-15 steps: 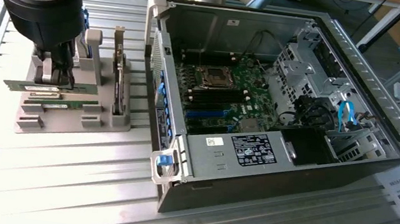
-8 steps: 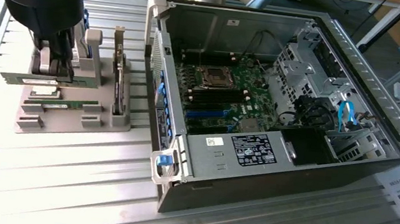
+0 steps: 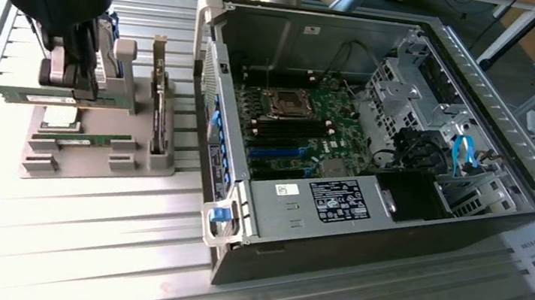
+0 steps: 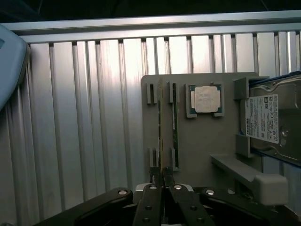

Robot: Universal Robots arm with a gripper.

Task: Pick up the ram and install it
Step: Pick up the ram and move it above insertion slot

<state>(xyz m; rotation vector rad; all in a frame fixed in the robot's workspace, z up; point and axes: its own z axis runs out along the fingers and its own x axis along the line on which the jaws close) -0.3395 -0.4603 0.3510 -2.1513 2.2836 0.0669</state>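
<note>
The pincer [image 4: 160, 175] was closed almost completely, its two black fingers pinching the ram [image 3: 37, 97], a long, thin green circuit-board stick with a white label. The grip was near the middle, with the rest of the board running out level on both sides of the fingertips. It was held on edge, probably so that its contact edge faced down, ready for a socket.

The ram appeared to hang just above a flat grey plastic holder [image 4: 202, 146] and clear of the holder's small upright cradles. Those cradles seemed meant to keep each part at a fixed spot where the arm could find it. Just beside the held stick, a second green memory stick [image 4: 175, 127] sat on edge in its own cradles. Past that, a square silver processor chip [image 4: 206, 99] lay flat in a frame, and a grey metal hard drive [image 4: 268, 117] stood further on. A dark expansion card [image 3: 159, 115] stood upright at the holder's edge nearest the computer.

The holder rested on a ribbed aluminium counter [image 3: 86, 235]. Close beside it lay an open desktop computer case [image 3: 282, 197], on its side with the panel off. That left its green motherboard [image 3: 322, 118] facing up, within reach from above.
</note>
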